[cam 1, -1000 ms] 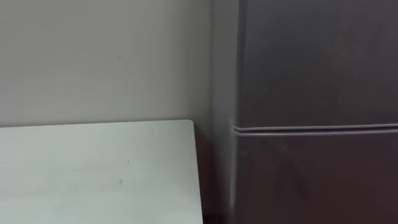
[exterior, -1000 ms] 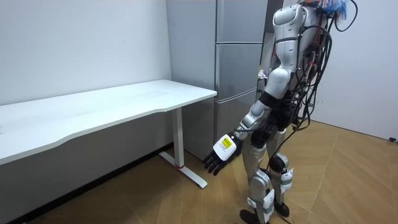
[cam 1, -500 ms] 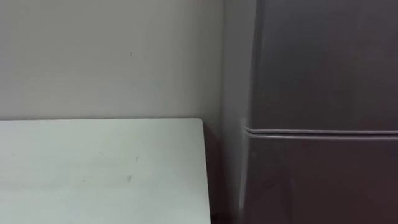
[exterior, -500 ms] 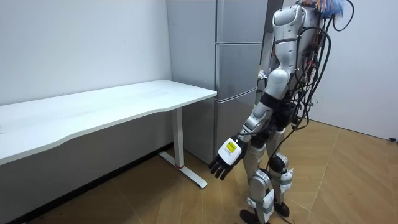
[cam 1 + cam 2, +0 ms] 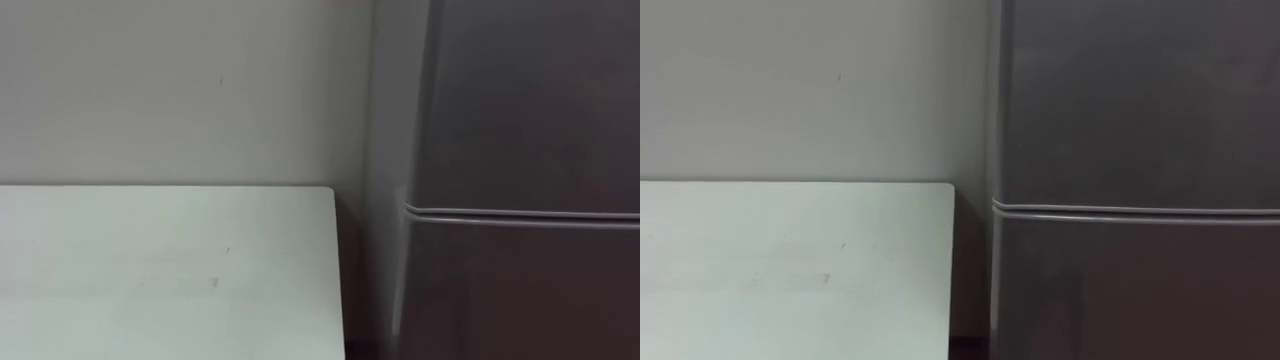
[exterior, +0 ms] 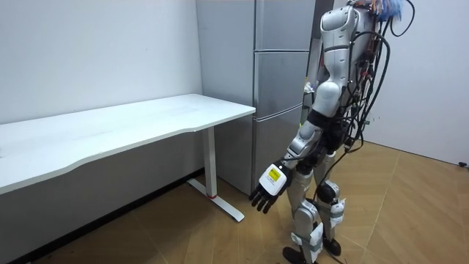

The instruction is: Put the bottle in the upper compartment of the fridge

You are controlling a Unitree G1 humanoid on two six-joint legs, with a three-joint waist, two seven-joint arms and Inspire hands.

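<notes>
Bottle's goal, the tall grey metal fridge (image 6: 282, 88), stays shut on the right while the left hand (image 6: 269, 189) hangs low, fingers loosely spread, empty.

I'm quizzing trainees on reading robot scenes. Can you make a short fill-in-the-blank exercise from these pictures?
1. The robot stands facing the grey ____ beside the white table.
2. The fridge doors are all ____.
3. The left hand hangs low with its fingers ____.
4. The floor is made of ____.

Missing words: fridge; closed; open; wood
</notes>
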